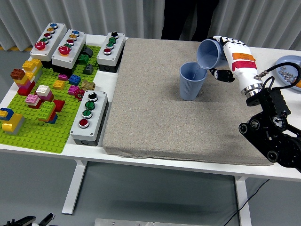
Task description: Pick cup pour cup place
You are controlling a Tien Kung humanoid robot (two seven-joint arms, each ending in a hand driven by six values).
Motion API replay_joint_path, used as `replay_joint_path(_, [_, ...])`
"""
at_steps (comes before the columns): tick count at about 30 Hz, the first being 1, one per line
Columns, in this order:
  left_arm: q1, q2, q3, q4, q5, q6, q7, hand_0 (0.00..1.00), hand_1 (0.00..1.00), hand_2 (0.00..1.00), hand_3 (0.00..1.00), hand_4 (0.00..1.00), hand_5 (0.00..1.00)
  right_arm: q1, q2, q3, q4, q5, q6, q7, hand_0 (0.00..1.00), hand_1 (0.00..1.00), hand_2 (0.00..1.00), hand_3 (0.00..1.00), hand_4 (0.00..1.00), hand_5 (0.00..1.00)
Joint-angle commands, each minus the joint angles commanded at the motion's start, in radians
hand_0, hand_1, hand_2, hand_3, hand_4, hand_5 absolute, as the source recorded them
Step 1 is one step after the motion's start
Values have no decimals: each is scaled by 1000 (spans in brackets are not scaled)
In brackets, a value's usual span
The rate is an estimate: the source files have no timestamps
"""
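A blue ribbed cup [192, 81] stands upright on the grey mat [178, 103], right of its middle. My right hand [225, 52], white with black fingers, is shut on a second blue cup [209, 53]. That cup is tipped on its side with its mouth facing left and down, right above the standing cup's rim. A thin clear stream is coming out of it into the standing cup. My left arm is out of the picture but for the black fingertips at the bottom left edge.
A green brick plate [44, 106] with coloured bricks fills the left side. Several grey button boxes [89, 117] stand on and beside it. A blue bowl [290, 68] with small metal parts sits at the right edge. A person in dark clothes [188, 19] stands behind the table.
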Motion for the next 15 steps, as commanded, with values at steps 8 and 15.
replay_joint_path(8, [4, 0, 1, 0, 0, 0, 1, 764, 784, 829, 715, 510, 985, 5, -5, -27, -1, -18, -15, -20, 826, 715, 609, 736, 609, 16])
replay_joint_path(15, [8, 1, 0, 0, 1, 0, 2, 764, 785, 829, 715, 510, 984, 9, -6, -39, 6, -51, -27, -47, 827, 717, 609, 734, 608, 8])
